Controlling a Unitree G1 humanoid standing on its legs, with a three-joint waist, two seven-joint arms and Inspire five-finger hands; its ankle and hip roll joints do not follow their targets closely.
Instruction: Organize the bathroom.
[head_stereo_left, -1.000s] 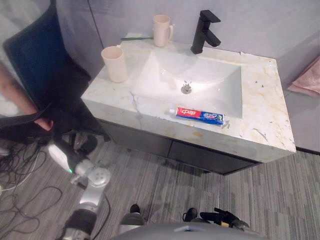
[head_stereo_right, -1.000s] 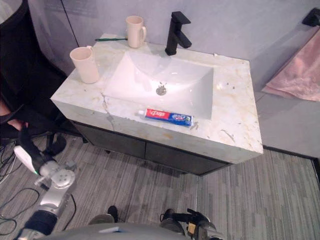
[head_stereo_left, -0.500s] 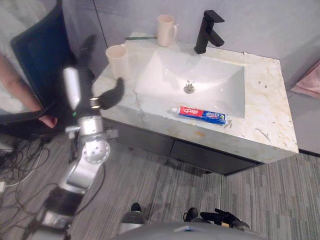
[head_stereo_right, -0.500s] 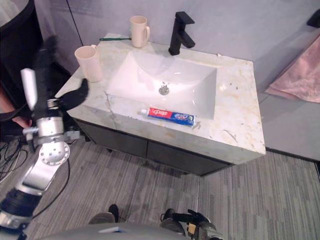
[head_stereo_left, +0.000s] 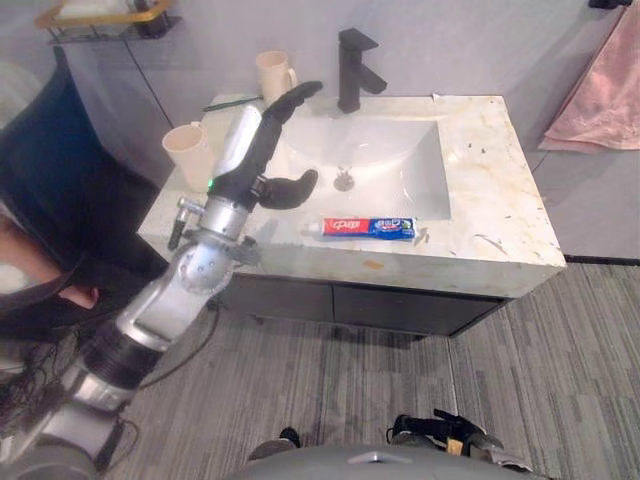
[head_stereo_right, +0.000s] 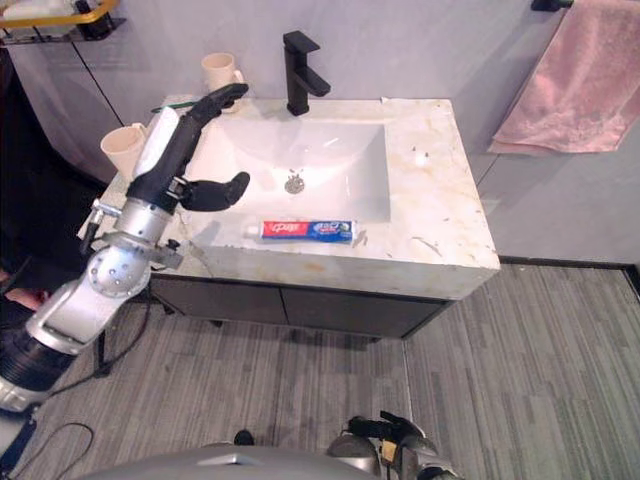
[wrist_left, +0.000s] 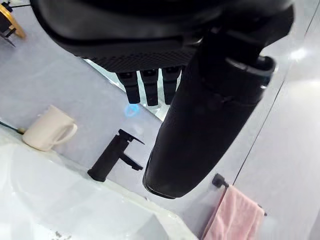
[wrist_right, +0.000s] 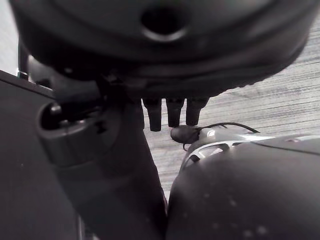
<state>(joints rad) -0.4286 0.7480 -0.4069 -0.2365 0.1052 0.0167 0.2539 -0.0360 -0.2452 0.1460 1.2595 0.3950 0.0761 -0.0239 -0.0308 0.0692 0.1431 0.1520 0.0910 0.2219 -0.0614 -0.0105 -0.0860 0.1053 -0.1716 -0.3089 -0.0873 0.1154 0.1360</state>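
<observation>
Left hand raised over counter, fingers straight, nothing held. Toothpaste tube judged light, soft, slippery; best pinched mid-body across flat sides. Right hand relaxed, empty.

The room has a plain grey wall behind a marble table with beige veins. A white sink basin is set in the table, and a black faucet stands at its back edge. Under the table there is a dark cabinet with two fronts. The floor is grey with a striped, wood-like pattern. A pink towel hangs on a dark bar on the wall. A gold wire shelf is fixed high on the wall. The light is soft and even.
</observation>
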